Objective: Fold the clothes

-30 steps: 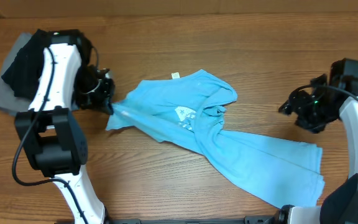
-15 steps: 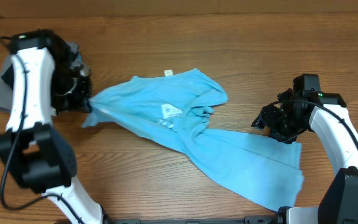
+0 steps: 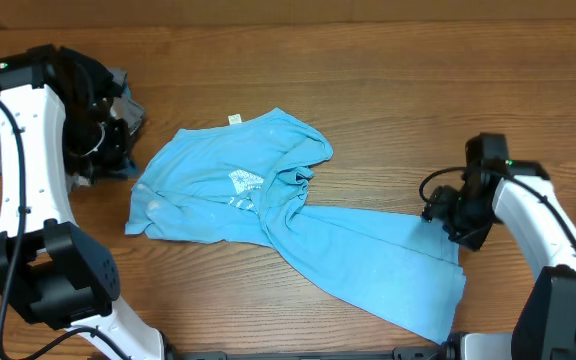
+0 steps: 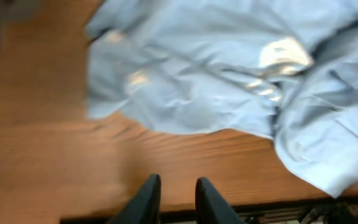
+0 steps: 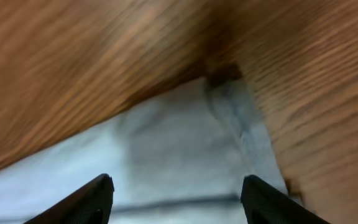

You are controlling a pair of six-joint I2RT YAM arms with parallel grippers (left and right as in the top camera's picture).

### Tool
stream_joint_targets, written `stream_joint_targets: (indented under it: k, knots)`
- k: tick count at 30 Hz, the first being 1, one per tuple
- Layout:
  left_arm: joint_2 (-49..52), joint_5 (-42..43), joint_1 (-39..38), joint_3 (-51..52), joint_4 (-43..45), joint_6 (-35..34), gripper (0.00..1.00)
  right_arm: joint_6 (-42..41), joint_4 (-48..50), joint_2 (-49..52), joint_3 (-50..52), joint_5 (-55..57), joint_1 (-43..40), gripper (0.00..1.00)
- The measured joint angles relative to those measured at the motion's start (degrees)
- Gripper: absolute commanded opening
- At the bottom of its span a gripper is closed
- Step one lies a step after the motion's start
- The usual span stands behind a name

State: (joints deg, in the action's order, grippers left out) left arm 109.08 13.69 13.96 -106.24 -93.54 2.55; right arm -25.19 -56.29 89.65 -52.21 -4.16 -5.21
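We see the light blue T-shirt lying crumpled on the wooden desk, roughly mid-desk. Its upper part is bunched toward the left and a long flat section runs out to the lower right. The white tag shows at the shirt's top edge and the white lettering sits near the wrinkled centre.

The left end effector is at the far left, just off the shirt's left edge and not touching it. In the left wrist view the left end effector has its fingers a narrow gap apart with nothing between them. It is over bare desk, with the T-shirt beyond it. That view is blurred.

The right end effector is at the right end of the shirt's long section. In the right wrist view the right end effector is spread wide and empty, right above the hemmed corner of the T-shirt. We can't tell whether the fingertips touch the fabric.

The grey garment peeks out at top left, mostly hidden by the left arm. Something black lies there too, possibly a second garment, but it is hard to separate from the arm.
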Motion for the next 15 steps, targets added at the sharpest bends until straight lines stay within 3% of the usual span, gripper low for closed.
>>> stream_joint_targets:
  k: [3, 5, 8, 10, 12, 15]
  knots:
    - [0.0, 3.4, -2.9, 0.0, 2.0, 2.4, 0.23, -1.4, 4.1, 0.0, 4.3, 1.2, 0.0, 0.69]
    - [0.0, 5.1, -6.2, 0.0, 4.5, 3.8, 0.19, -2.0, 7.8, 0.0, 7.1, 1.6, 0.0, 0.58]
    - [0.0, 6.3, -11.9, 0.1, 9.5, 5.5, 0.13, -3.2, 11.6, -0.8, 8.9, 2.6, 0.0, 0.52]
    - [0.0, 7.0, -15.8, 0.5, 12.8, 6.0, 0.09, -4.4, 14.7, -1.9, 10.2, 3.1, 0.0, 0.52]
    - [0.0, 7.3, -19.8, 1.5, 16.7, 6.6, 0.08, -5.1, 19.9, -2.8, 11.5, 3.1, 0.0, 0.6]
    - [0.7, 7.6, -25.4, 3.5, 21.5, 6.9, 0.08, -5.9, 26.7, -2.8, 12.3, 2.8, 0.0, 0.63]
